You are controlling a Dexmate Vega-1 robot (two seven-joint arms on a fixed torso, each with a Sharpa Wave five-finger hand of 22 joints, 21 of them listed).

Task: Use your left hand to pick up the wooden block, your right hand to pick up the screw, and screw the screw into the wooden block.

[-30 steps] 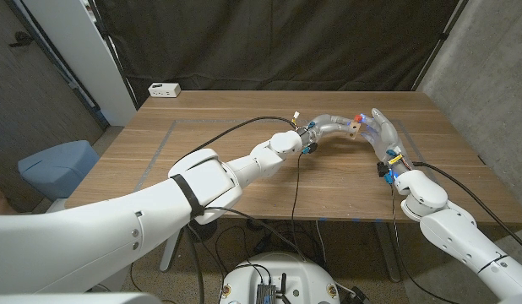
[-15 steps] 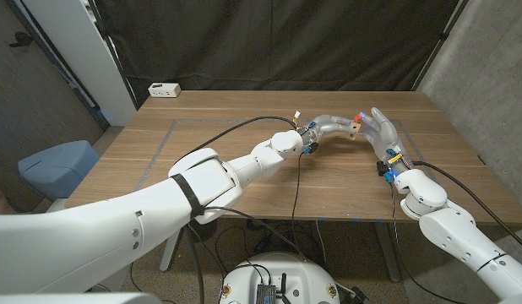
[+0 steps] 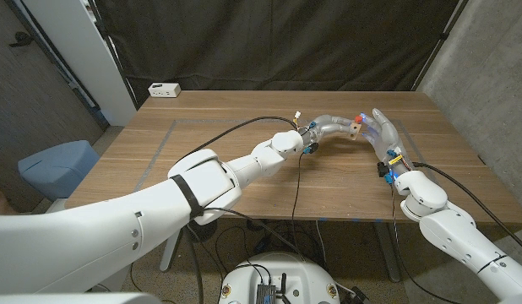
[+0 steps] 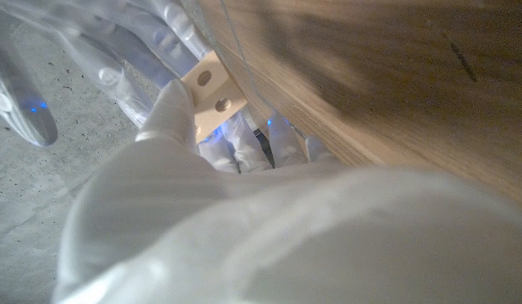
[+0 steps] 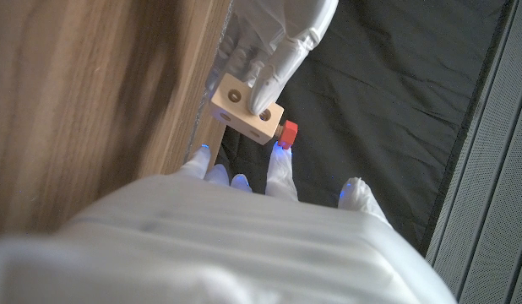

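Wooden block (image 5: 247, 111): small, pale, with round holes in its faces; held above the worktop (image 3: 244, 169) toward its far right part, between the two hands. In the head view the block (image 3: 352, 128) sits at the tips of the left hand (image 3: 328, 127), whose fingers (image 5: 274, 59) close on it from one side, one fingertip pressed over a hole.

Screw (image 5: 288, 132): red head, standing a little off one end of the block; in the head view the red head (image 3: 358, 117) shows at the block's far side. A short bit of its shaft can be made out between.

Right hand (image 3: 382, 133): raised off the worktop, fingers reaching up to the block; one fingertip is at the red head, the hand open and not pinching it.

Left arm: extends across the worktop from the near left, black cable trailing from the wrist.

Other items: white box (image 3: 164, 89) at the far left corner of the worktop; dark curtain behind; blue chair (image 3: 58, 167) beside the worktop on the left.
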